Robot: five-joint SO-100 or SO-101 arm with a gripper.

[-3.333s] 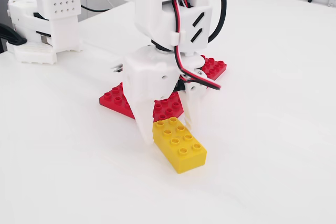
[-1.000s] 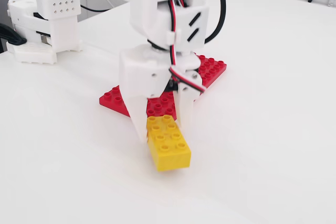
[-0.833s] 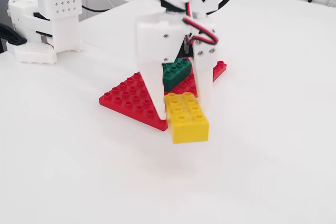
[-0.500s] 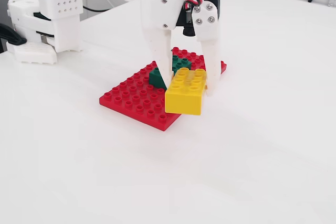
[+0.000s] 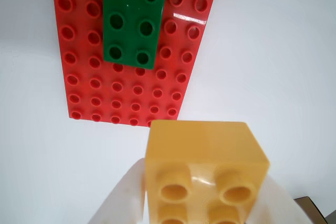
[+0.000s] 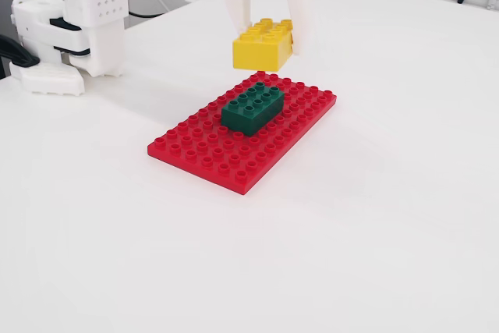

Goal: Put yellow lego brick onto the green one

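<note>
Your white table (image 6: pixel 390 216) lies bare around the flat red studded plastic baseplate (image 6: pixel 234 163), where the dark green plastic brick (image 6: pixel 251 108) sits, while the white gripper (image 6: pixel 269 33) clamps the yellow plastic brick (image 6: pixel 262 44) above the baseplate's far edge.

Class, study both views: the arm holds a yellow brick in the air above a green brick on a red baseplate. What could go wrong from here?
1. The yellow brick hangs behind the green brick in the fixed view, not squarely over it, so lowering now could land it on the red baseplate instead.
2. The gripper grips only its sides; pressing onto the studs might tilt or slip it.
</note>
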